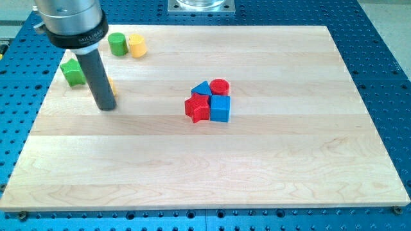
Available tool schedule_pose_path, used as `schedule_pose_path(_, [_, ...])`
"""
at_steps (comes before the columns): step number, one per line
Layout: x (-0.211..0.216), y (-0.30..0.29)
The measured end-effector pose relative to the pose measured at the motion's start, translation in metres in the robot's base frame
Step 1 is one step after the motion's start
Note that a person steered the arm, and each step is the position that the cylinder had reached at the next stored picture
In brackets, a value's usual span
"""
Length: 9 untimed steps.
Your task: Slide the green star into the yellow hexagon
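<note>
Green star-shaped block (73, 72) is being approached at the far left; my tip (106, 107), gripperless, is moving beside it, a partly hidden yellow block (110, 83) behind the tip.

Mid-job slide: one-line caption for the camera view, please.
My moving tip is right of the green star, hiding a yellow block; red and blue blocks cluster mid-board.

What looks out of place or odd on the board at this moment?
Nothing is damaged or toppled. One oddity: a yellow block is almost hidden behind my rod, so its shape cannot be told. My tip is right of the green block, not touching it.
</note>
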<state>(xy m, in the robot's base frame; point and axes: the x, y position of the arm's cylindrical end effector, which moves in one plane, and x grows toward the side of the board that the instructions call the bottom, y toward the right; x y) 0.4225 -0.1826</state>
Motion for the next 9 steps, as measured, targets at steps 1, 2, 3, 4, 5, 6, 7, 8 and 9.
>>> schedule_pose_path(1, [-0.045, -0.001])
schedule_pose_path(2, [-0.032, -0.006])
schedule_pose_path(3, [-0.007, -0.067])
schedule_pose_path(4, [-0.058, -0.082])
schedule_pose_path(5, [-0.070, -0.083])
schedule_pose_path(6, [-0.104, -0.115])
schedule_pose_path(7, [-0.121, -0.089])
schedule_pose_path(8, [-0.121, -0.038])
schedule_pose_path(9, [-0.083, -0.094])
